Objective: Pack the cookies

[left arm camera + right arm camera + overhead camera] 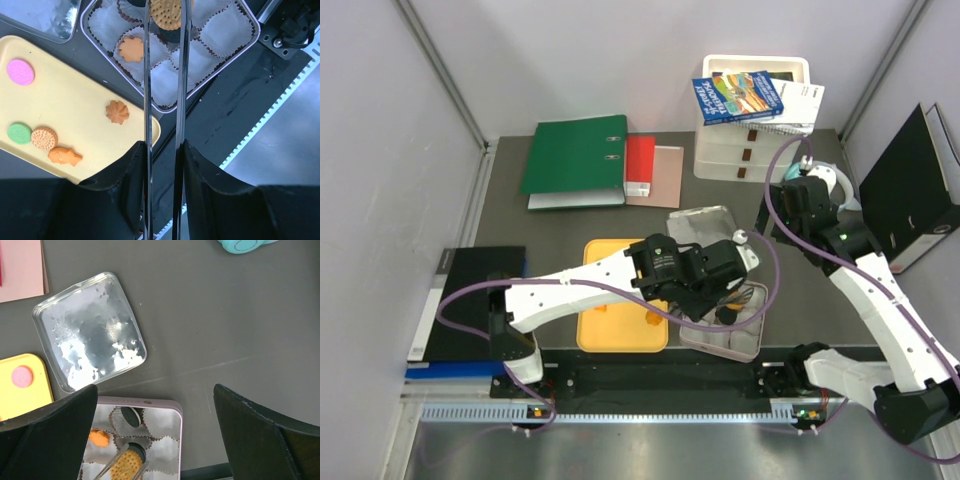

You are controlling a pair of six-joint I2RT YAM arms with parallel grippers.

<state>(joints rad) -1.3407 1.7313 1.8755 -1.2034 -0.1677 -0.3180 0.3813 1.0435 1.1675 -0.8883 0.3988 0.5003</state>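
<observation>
My left gripper [164,150] is shut on metal tongs [146,100]. The tongs pinch a round orange cookie [166,12] over a black cookie [169,35] in the tin [254,30] of white paper cups. An orange flower cookie [132,49] lies in another cup. The yellow tray [75,95] holds a pink cookie [20,71], a green one [19,133] and three orange ones [117,111]. My right gripper [155,390] is open and empty above the table behind the tin [177,412], and it sees the held cookie [125,465].
The tin's shiny lid [90,330] lies behind the tray. A green binder [575,155], a red book [640,165] and a white drawer unit [750,140] stand at the back. A black binder [910,190] is at the right and a black notebook [470,310] at the left.
</observation>
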